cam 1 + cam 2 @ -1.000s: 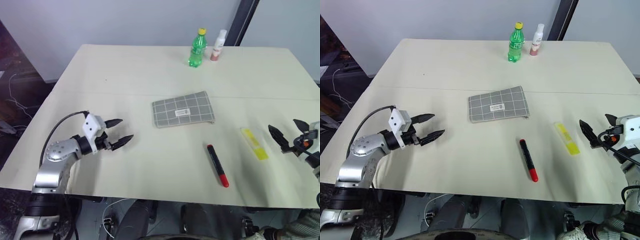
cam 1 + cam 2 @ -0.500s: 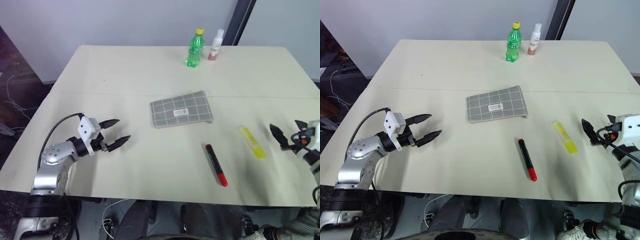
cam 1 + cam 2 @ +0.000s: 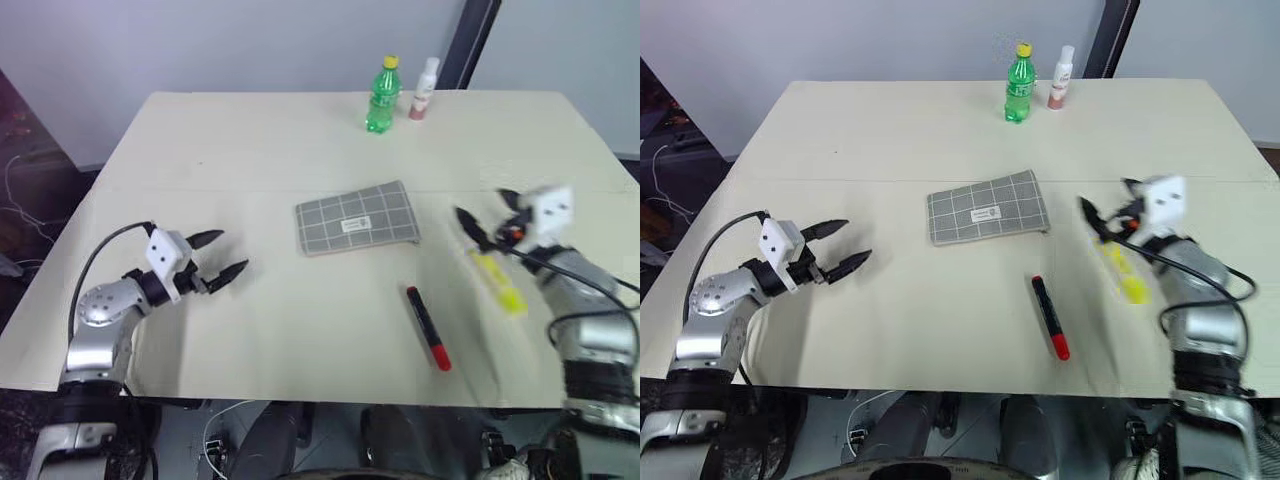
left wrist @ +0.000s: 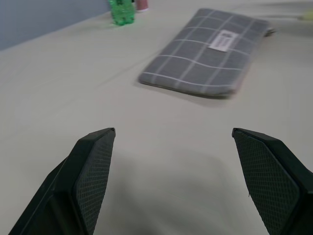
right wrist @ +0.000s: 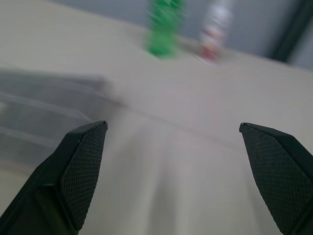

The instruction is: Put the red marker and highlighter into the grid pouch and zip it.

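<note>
The grid pouch (image 3: 357, 220) lies flat at the middle of the table (image 3: 250, 140). The red marker (image 3: 427, 327) lies nearer the robot than the pouch, toward its right end. The highlighter (image 3: 498, 283) lies right of the pouch, under the right gripper (image 3: 483, 220), whose fingers stand apart. The left gripper (image 3: 224, 255), fingers also spread and empty, hovers well left of the pouch. A green bottle (image 3: 379, 96) and a white bottle (image 3: 422, 89) stand beyond the pouch.

No legible text anywhere
</note>
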`<action>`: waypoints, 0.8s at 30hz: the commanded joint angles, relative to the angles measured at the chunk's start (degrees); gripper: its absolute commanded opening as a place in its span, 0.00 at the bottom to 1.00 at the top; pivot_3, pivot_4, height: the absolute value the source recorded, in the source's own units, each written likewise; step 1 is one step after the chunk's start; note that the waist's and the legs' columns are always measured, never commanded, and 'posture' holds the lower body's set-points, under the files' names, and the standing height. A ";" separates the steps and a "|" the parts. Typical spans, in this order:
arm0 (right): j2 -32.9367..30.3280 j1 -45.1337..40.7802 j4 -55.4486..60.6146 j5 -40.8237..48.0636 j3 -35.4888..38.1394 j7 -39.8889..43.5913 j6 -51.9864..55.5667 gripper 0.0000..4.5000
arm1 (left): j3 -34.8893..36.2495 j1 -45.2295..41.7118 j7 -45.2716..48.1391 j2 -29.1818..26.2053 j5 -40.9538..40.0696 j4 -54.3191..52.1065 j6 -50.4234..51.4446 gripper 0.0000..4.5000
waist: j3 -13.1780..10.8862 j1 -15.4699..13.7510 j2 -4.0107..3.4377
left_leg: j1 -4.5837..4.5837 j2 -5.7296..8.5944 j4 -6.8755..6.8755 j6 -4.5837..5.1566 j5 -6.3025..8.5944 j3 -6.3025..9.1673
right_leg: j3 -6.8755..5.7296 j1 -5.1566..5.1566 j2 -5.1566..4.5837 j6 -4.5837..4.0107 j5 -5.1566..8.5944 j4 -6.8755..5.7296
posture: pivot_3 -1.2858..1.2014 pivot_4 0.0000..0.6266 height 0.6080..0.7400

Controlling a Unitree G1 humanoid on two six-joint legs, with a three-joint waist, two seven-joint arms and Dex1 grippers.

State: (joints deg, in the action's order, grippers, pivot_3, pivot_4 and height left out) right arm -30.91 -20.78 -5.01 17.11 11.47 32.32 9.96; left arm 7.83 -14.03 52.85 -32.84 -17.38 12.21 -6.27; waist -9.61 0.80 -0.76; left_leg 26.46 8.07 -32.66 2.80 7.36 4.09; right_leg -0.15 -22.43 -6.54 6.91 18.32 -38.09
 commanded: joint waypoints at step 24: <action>3.23 -10.64 -16.96 -28.79 -22.35 -6.52 -10.94 0.00 | -28.11 -37.38 -29.58 9.01 46.12 51.44 -49.32 0.91 | 0.02 -1.37 0.13 | -0.05 0.41 0.45 -0.57 -0.41 0.79 | -0.04 -0.27 0.27 0.40 -0.71 -0.10 | 0.52 0.24 1.00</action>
State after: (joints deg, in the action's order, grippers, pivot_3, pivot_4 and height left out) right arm -27.45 -31.87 -24.41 -12.32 -11.99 25.29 -1.66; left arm -19.00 -50.60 25.19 -24.41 27.26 62.51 -54.95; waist -9.60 -0.57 -0.63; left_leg 26.40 8.47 -32.25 2.23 6.95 4.88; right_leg -0.20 -22.68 -6.23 7.32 17.61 -38.20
